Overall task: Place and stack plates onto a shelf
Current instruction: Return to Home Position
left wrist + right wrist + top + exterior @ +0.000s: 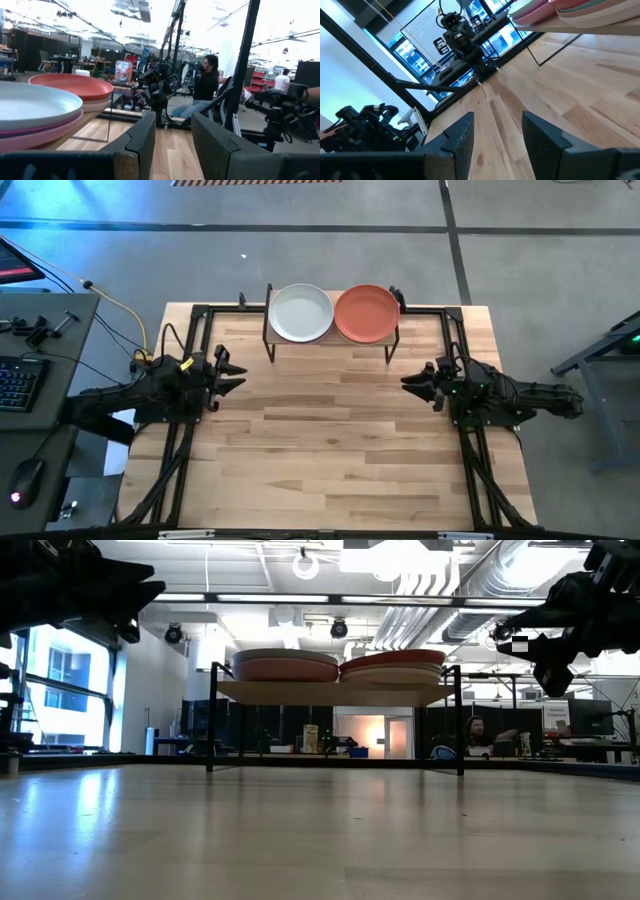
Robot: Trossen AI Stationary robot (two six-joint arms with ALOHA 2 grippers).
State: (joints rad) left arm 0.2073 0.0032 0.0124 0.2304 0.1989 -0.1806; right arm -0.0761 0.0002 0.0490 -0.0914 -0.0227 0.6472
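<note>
Nearest the lens, the left gripper is seen with its fingers partly open and nothing held between them. It is raised above the tabletop, off the left end of the shelf and on its near side. The shelf is set at the far edge of the table, with its long axis running from left to right, so it lies ahead of this gripper and inward. Two stacks are carried on the shelf's wooden top, side by side and just touching. The left stack is topped by the white plate, with magenta and pink rims seen under it from the left wrist. The right stack is topped by the orange plate, with paler rims beneath. No plate is seen on the tabletop, so the stacking is judged complete. The right gripper is held off the right end of the shelf, likewise on its near side, partly open and empty. Neither gripper is clearly nearer the shelf. Any retreat is judged to lead away from the shelf, with both stacks well apart from the fingers.
</note>
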